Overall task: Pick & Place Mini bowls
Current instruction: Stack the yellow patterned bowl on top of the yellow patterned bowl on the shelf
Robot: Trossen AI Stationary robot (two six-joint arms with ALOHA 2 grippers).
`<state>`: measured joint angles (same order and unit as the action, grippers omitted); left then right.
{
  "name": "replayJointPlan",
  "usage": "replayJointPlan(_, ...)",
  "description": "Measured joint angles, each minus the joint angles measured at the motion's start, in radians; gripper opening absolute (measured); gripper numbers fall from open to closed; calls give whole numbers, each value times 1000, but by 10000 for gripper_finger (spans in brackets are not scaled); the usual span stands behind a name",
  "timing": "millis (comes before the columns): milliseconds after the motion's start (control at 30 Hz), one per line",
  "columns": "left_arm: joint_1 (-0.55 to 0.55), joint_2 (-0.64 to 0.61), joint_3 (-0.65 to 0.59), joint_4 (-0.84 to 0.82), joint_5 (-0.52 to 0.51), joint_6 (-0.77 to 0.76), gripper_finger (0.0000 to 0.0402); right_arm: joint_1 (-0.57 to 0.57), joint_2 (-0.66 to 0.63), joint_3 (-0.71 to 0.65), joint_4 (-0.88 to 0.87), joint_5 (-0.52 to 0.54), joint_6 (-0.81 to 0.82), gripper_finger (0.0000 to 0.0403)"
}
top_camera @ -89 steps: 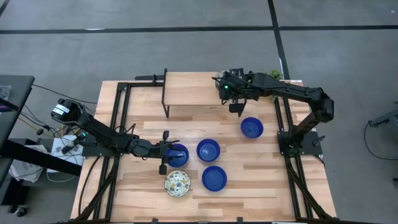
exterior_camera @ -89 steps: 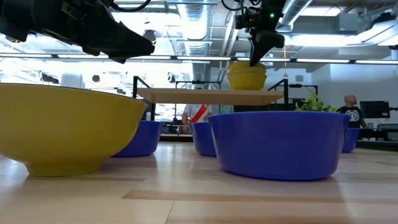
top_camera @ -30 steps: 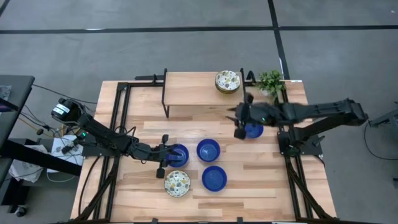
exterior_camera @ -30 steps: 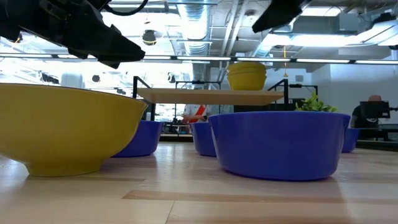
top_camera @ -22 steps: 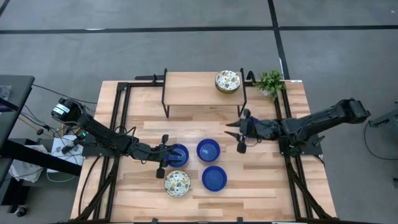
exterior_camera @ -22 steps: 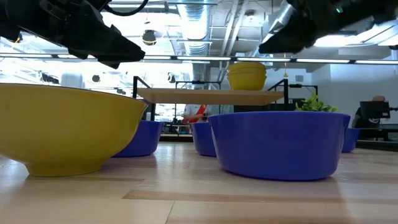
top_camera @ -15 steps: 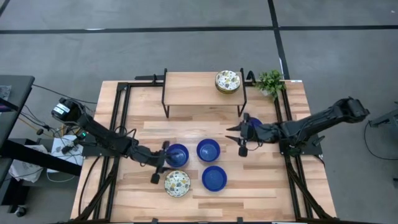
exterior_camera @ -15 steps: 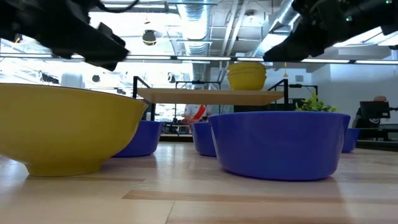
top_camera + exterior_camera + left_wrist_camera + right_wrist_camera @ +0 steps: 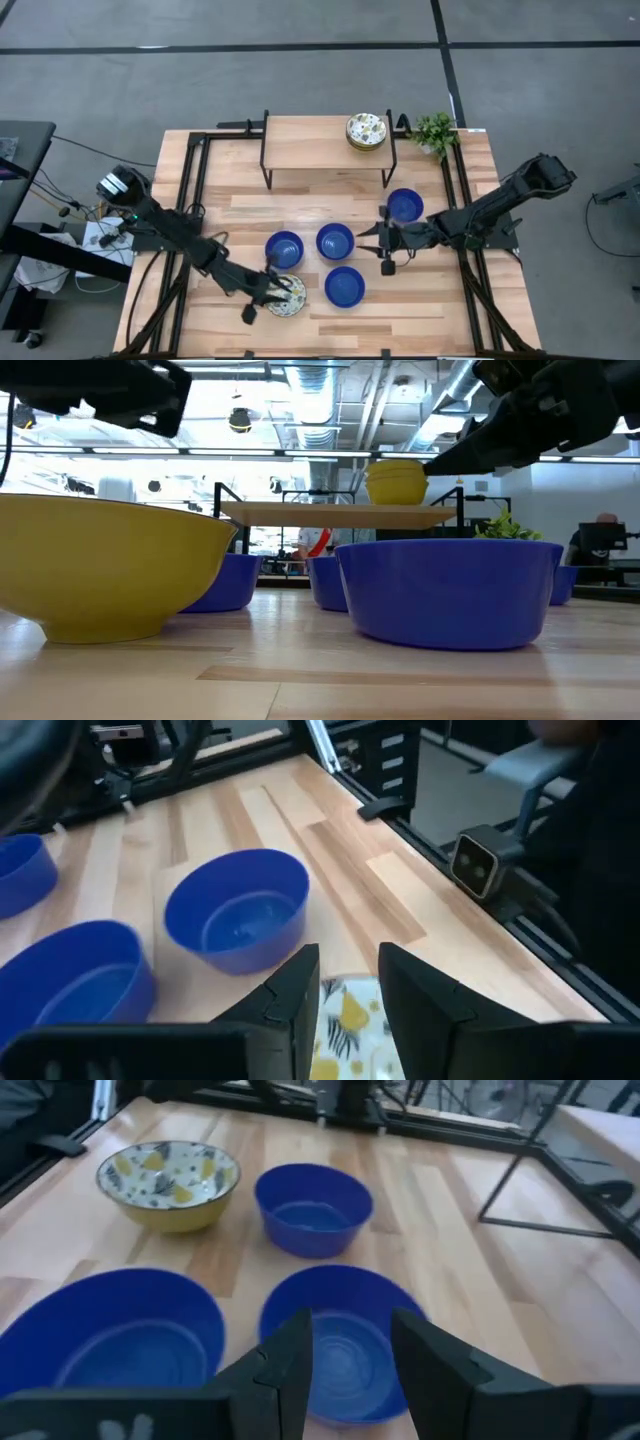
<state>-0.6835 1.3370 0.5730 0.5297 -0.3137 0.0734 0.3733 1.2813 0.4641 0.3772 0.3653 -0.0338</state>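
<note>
Bowls: four blue bowls (image 9: pixel 284 248), one patterned bowl (image 9: pixel 286 296) on table.

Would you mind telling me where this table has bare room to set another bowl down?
The shelf top left of the stacked patterned bowls is bare, as is the table right of the front blue bowl. The middle is crowded: four blue bowls, a patterned bowl and both hands.

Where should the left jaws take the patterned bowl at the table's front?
Probably by the rim, from above: the patterned bowl sits upright and open, with a thin wall flaring outward. The left gripper is over its left edge, jaws open, so one jaw inside and one outside that side looks simplest.
</note>
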Motion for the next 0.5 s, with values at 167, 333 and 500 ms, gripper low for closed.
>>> replayJointPlan(167,0,138,127,-67,-11,-16,106,22,34,0,51,1,0,127)
replayJointPlan(333,-19,215,223,-166,-91,-93,106,45,20,0,43,0,0,127)
replayJointPlan(500,-81,258,283,-211,-200,-109,106,96,20,0,33,0,0,127)
